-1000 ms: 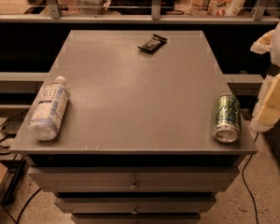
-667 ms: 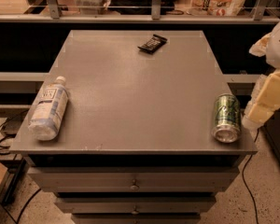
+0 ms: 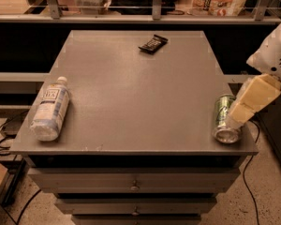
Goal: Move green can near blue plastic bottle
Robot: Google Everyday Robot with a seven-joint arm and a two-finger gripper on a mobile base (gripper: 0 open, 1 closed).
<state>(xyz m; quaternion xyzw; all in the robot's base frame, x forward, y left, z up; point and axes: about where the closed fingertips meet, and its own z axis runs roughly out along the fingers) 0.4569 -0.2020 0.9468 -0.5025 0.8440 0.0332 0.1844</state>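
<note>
The green can (image 3: 222, 111) lies on its side at the front right corner of the grey table (image 3: 131, 88), its silver end facing the front edge. The blue plastic bottle (image 3: 50, 109) lies on its side at the front left of the table, white cap pointing away. My gripper (image 3: 238, 115) comes in from the right on a white arm and is still well above the can, to its right, overlapping it in view. It holds nothing that I can see.
A small dark snack bar (image 3: 153, 43) lies at the back middle of the table. Drawers (image 3: 133, 186) sit under the tabletop. A railing with bags behind it (image 3: 154, 3) runs along the back. Cables lie on the floor at left and right.
My gripper has moved slightly left and down, still well above the green can. The can and the bottle have not moved.
</note>
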